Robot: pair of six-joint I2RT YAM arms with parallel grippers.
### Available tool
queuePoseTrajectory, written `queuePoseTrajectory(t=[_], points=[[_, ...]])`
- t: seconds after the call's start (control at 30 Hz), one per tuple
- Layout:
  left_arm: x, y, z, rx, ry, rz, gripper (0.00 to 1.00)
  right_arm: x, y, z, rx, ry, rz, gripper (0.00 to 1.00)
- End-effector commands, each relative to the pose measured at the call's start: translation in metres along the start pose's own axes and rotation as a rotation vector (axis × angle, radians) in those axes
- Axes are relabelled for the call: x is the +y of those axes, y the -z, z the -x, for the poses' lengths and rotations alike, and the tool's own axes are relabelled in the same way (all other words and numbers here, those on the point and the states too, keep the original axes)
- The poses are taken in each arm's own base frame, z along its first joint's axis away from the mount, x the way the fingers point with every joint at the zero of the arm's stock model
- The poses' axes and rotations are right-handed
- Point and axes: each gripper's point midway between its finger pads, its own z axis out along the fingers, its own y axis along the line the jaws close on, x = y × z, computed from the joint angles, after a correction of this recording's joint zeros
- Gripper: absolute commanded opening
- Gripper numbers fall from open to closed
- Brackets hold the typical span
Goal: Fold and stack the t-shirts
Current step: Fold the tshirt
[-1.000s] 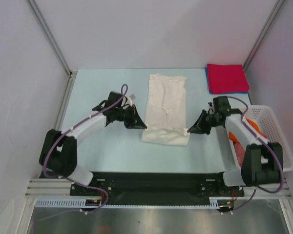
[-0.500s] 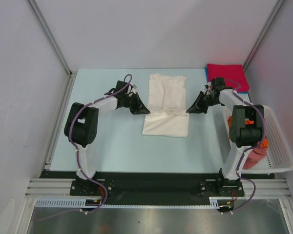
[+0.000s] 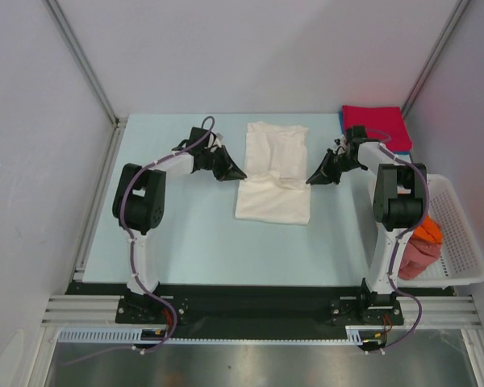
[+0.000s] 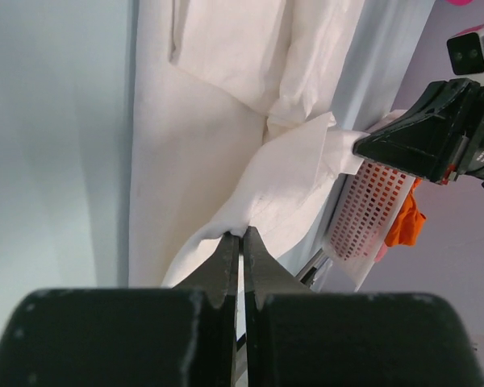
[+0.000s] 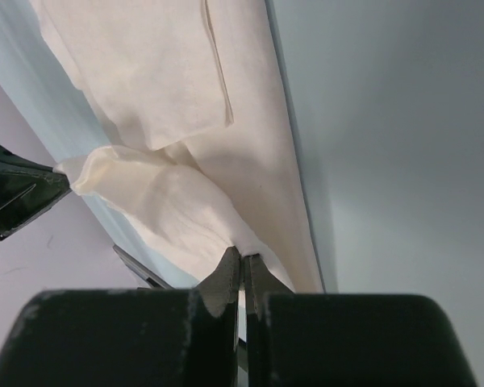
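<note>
Your white t-shirt lies mid-worktop, nearer the far edge, with its hem raised over the middle. Your left gripper and right gripper are each pinched tight on a hem corner. The cloth looks light and limp and sags between the grips, so hold both corners level and taut. A folded red tee sits at the far right corner.
</note>
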Motion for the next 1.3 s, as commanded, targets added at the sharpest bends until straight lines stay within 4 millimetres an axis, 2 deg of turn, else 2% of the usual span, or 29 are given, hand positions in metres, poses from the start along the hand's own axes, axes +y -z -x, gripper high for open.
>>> queuePoseTrajectory(t=[0.0,0.17,0.2,0.3,0.33,0.4,0.43,0.47,0.5,0.53,0.57,0.6,0.63,0.67,0.7,0.73,0.77,0.83,0.93,0.97,1.0,1.07,1.1,1.13,1.17,1.2,1.27], points=[[-0.010,-0.003,0.009,0.015,-0.005,-0.045,0.00,0.008,0.001,0.011,-0.005,0.026,0.025,0.00],[-0.008,-0.008,0.015,0.022,-0.020,-0.023,0.04,0.009,-0.003,0.021,-0.011,0.028,0.029,0.00],[-0.004,-0.010,0.016,0.027,-0.021,-0.007,0.07,-0.001,-0.002,0.030,-0.020,0.004,0.025,0.01],[0.002,0.001,0.034,-0.041,-0.100,0.123,0.19,-0.007,0.001,0.044,-0.024,0.005,-0.007,0.14],[-0.001,0.016,0.044,-0.104,-0.131,0.198,0.25,-0.014,0.006,0.050,-0.046,0.010,-0.054,0.23],[-0.006,0.034,0.054,-0.174,-0.202,0.250,0.38,-0.011,0.025,0.059,-0.082,0.059,-0.114,0.34],[-0.017,0.051,0.056,-0.221,-0.231,0.256,0.44,-0.016,0.033,0.063,-0.113,0.076,-0.177,0.43],[-0.021,0.057,0.053,-0.225,-0.256,0.251,0.47,-0.015,0.040,0.063,-0.124,0.093,-0.199,0.44],[-0.025,0.060,0.048,-0.222,-0.270,0.242,0.47,-0.016,0.044,0.057,-0.118,0.108,-0.221,0.46],[-0.024,0.059,0.038,-0.196,-0.271,0.231,0.47,-0.009,0.056,0.053,-0.147,0.127,-0.228,0.49],[-0.038,0.061,0.024,-0.174,-0.304,0.188,0.47,-0.001,0.056,0.044,-0.144,0.141,-0.222,0.49],[-0.042,0.057,0.013,-0.150,-0.317,0.168,0.46,0.006,0.053,0.039,-0.150,0.142,-0.196,0.50],[-0.041,0.047,-0.005,-0.111,-0.330,0.153,0.44,0.015,0.052,0.020,-0.140,0.154,-0.179,0.49],[-0.048,0.044,-0.018,-0.084,-0.340,0.118,0.42,0.030,0.040,0.011,-0.147,0.201,-0.147,0.50],[-0.044,0.035,-0.028,-0.068,-0.346,0.102,0.42,0.036,0.036,0.002,-0.147,0.210,-0.133,0.50],[-0.048,0.027,-0.039,-0.049,-0.345,0.082,0.42,0.036,0.027,-0.012,-0.134,0.190,-0.128,0.50],[-0.046,0.019,-0.048,-0.013,-0.333,0.059,0.42,0.049,0.013,-0.018,-0.144,0.233,-0.101,0.50],[-0.050,0.005,-0.053,0.016,-0.314,0.016,0.42,0.054,-0.003,-0.028,-0.124,0.221,-0.083,0.49],[-0.049,-0.019,-0.052,0.055,-0.314,-0.007,0.43,0.060,-0.031,-0.029,-0.105,0.232,-0.050,0.46],[-0.046,-0.025,-0.049,0.060,-0.303,-0.002,0.41,0.060,-0.040,-0.026,-0.078,0.211,-0.044,0.42],[-0.044,-0.027,-0.047,0.069,-0.287,0.018,0.40,0.060,-0.039,-0.026,-0.050,0.198,-0.036,0.37],[-0.047,-0.020,-0.045,0.042,-0.306,0.032,0.42,0.055,-0.033,-0.030,-0.035,0.224,-0.068,0.33],[-0.043,-0.015,-0.049,0.039,-0.313,0.044,0.45,0.059,-0.021,-0.031,-0.061,0.254,-0.073,0.35],[-0.051,-0.002,-0.047,0.001,-0.361,0.043,0.52,0.054,-0.015,-0.034,-0.061,0.263,-0.091,0.41],[-0.051,0.004,-0.049,-0.006,-0.383,0.049,0.55,0.047,-0.008,-0.043,-0.042,0.261,-0.118,0.45],[-0.041,0.010,-0.057,0.011,-0.388,0.076,0.57,0.035,-0.001,-0.054,-0.027,0.271,-0.144,0.47],[-0.041,0.029,-0.062,-0.007,-0.448,0.100,0.65,0.023,0.009,-0.064,-0.028,0.261,-0.154,0.55]])
